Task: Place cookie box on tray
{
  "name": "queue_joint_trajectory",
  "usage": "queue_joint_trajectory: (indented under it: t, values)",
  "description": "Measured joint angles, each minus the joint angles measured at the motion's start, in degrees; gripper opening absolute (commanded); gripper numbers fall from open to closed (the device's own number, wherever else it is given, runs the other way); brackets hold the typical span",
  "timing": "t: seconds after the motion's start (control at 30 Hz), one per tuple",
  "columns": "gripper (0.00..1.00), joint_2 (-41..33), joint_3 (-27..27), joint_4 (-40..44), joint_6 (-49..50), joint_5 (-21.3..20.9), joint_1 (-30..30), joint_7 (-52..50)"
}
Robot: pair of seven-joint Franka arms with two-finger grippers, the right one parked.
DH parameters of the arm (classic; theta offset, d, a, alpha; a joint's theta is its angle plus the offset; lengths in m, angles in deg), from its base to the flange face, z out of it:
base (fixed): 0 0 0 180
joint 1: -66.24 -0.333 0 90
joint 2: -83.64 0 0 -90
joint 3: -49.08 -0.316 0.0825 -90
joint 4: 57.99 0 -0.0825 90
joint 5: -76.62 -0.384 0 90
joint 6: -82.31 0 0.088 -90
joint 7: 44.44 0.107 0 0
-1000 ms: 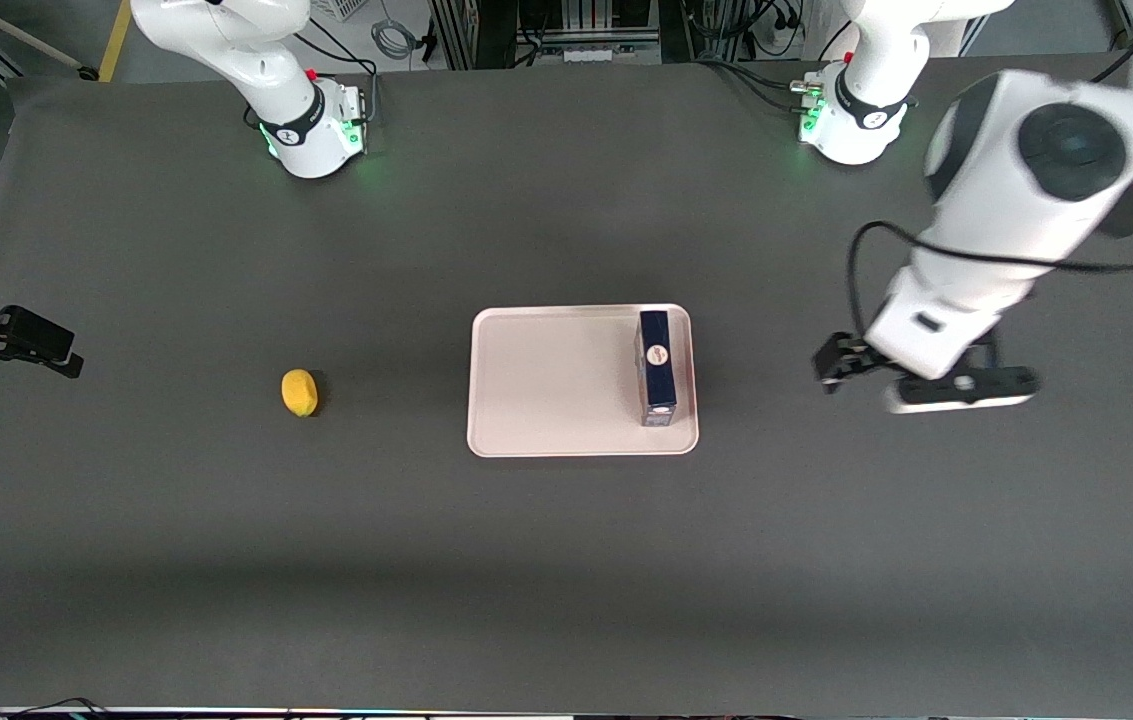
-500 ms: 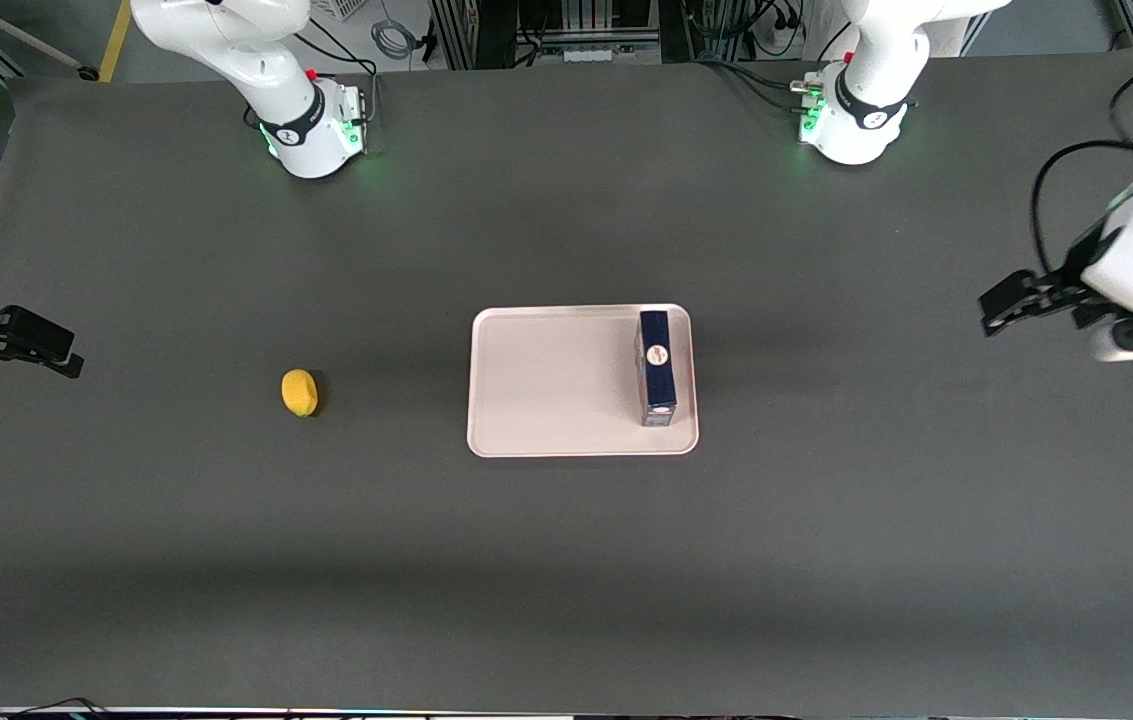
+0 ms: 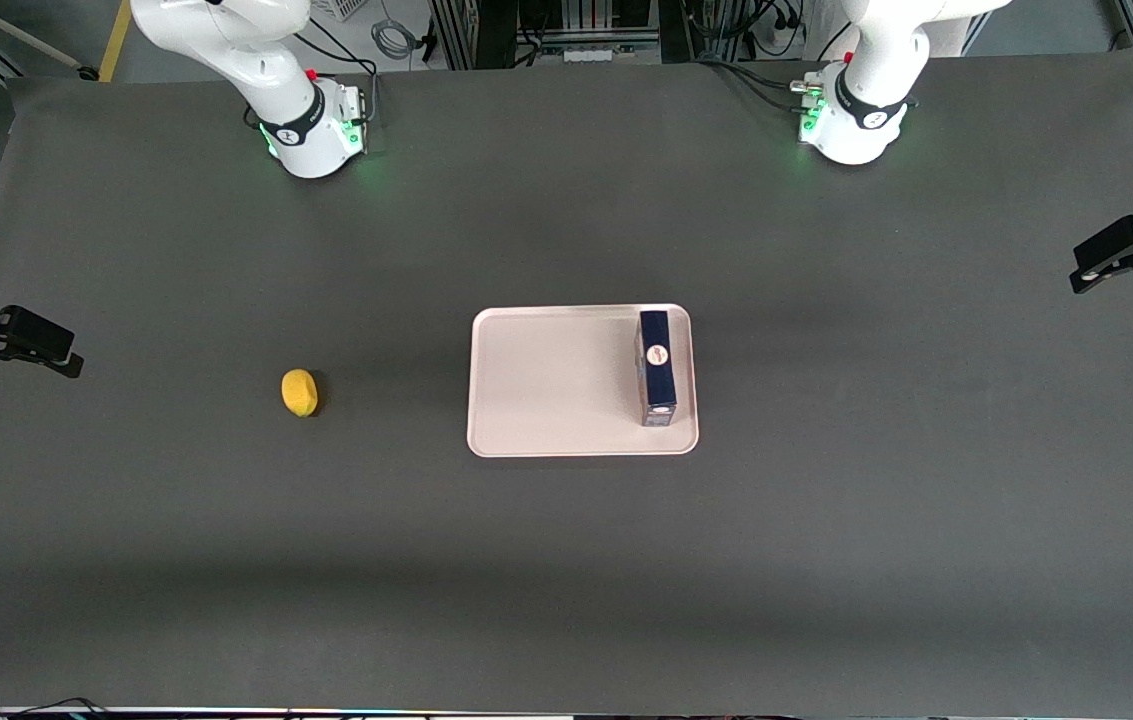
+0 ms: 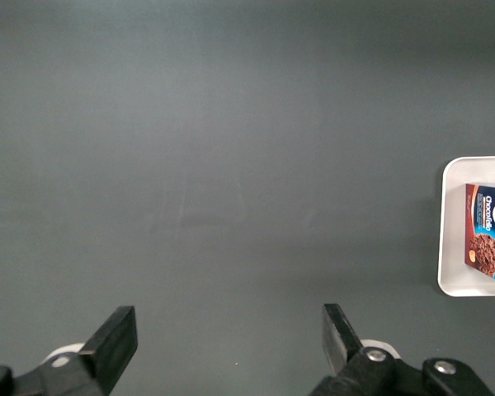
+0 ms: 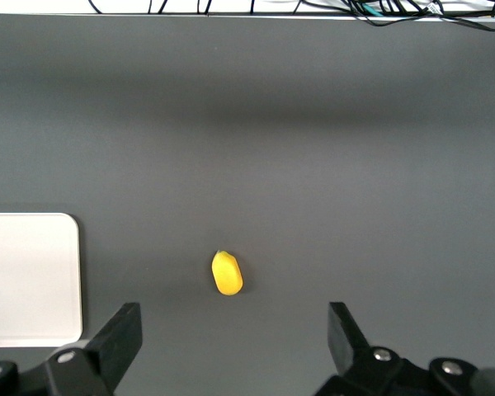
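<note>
The dark navy cookie box (image 3: 657, 368) lies on the pale pink tray (image 3: 556, 380), along the tray's edge nearest the working arm's end of the table. In the left wrist view the cookie box (image 4: 488, 239) shows its printed face, resting inside the tray (image 4: 450, 223). My gripper (image 3: 1091, 262) hovers over bare mat at the working arm's end of the table, well apart from the tray. Seen from the wrist, the gripper (image 4: 228, 326) is open, with only dark mat between its fingers.
A small yellow lump (image 3: 299, 392) sits on the mat toward the parked arm's end, apart from the tray. The right wrist view shows the lump (image 5: 227, 273) beside the tray (image 5: 29, 276). Both arm bases (image 3: 851, 110) stand along the table's back edge.
My gripper has moved away from the tray toward the working arm's end of the table, partly leaving the front view. The cookie box and tray have not moved.
</note>
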Motion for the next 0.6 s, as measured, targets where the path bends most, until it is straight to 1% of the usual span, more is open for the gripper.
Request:
queue_joint_trajectory:
  t: [0.6]
  values:
    - [1.00, 0.00, 0.73, -0.01, 0.13, 0.07, 0.19, 0.27]
